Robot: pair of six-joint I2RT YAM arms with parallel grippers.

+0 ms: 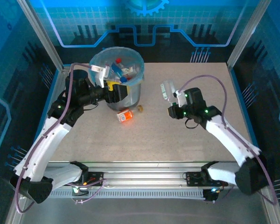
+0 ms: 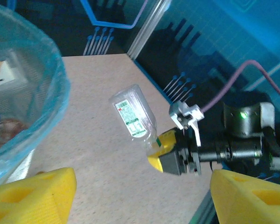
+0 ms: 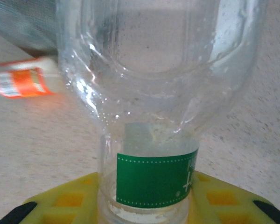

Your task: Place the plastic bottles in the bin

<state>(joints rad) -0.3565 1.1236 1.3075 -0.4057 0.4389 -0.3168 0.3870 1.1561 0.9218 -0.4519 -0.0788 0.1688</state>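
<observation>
My right gripper (image 1: 174, 99) is shut on the neck of a clear bottle (image 1: 166, 89) with a green label and holds it above the table, right of the bin. From its wrist the yellow fingers (image 3: 60, 204) clamp the green-banded neck (image 3: 156, 179). The round grey bin (image 1: 132, 95), lined with a light-blue bag, holds several bottles (image 1: 122, 69). An orange-labelled bottle (image 1: 125, 115) lies on the table in front of the bin. My left gripper (image 1: 114, 90) stands open beside the bin's near wall. Its wrist view looks across at the held bottle (image 2: 133, 116) and the bag rim (image 2: 51, 74).
A small brown cap-like piece (image 1: 140, 108) lies just right of the orange-labelled bottle (image 3: 23, 77). The beige table (image 1: 177, 140) is bounded by metal frame posts and blue walls. The right arm's purple cable (image 1: 210, 79) loops over the table's right half.
</observation>
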